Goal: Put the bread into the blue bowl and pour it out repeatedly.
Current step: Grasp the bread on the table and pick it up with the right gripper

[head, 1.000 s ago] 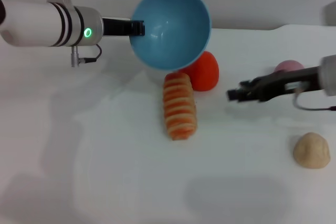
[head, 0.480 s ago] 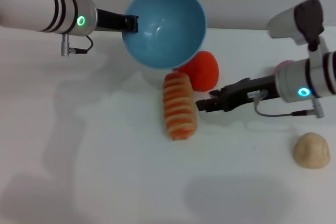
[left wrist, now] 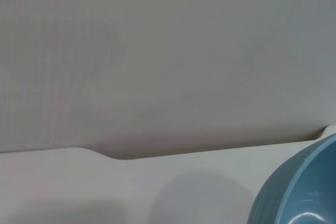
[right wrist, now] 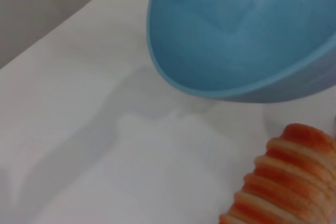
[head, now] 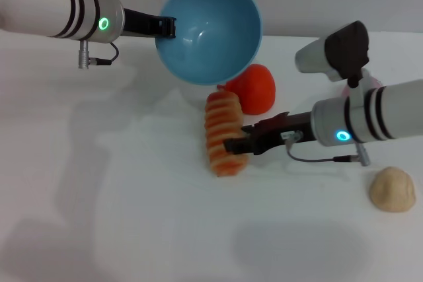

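Observation:
The blue bowl (head: 210,34) is held in the air above the back of the table, tilted on its side with its empty inside facing me. My left gripper (head: 169,28) is shut on its left rim. The bread (head: 225,133) lies on the table just below the bowl, ridged orange-and-cream top up. My right gripper (head: 233,144) reaches in from the right and is at the bread's right side near its front end. The right wrist view shows the bowl (right wrist: 247,35) above the bread (right wrist: 283,182). The left wrist view shows only an edge of the bowl (left wrist: 302,192).
A red round toy (head: 254,89) sits right behind the bread, under the bowl's edge. A small round beige lump (head: 392,189) lies at the front right. A pink object (head: 372,82) is mostly hidden behind my right arm. The white table (head: 132,216) ends at a grey wall.
My right arm has swung left across the table, from the right side up to the bread. The left arm and bowl shifted slightly left and up, then held still.

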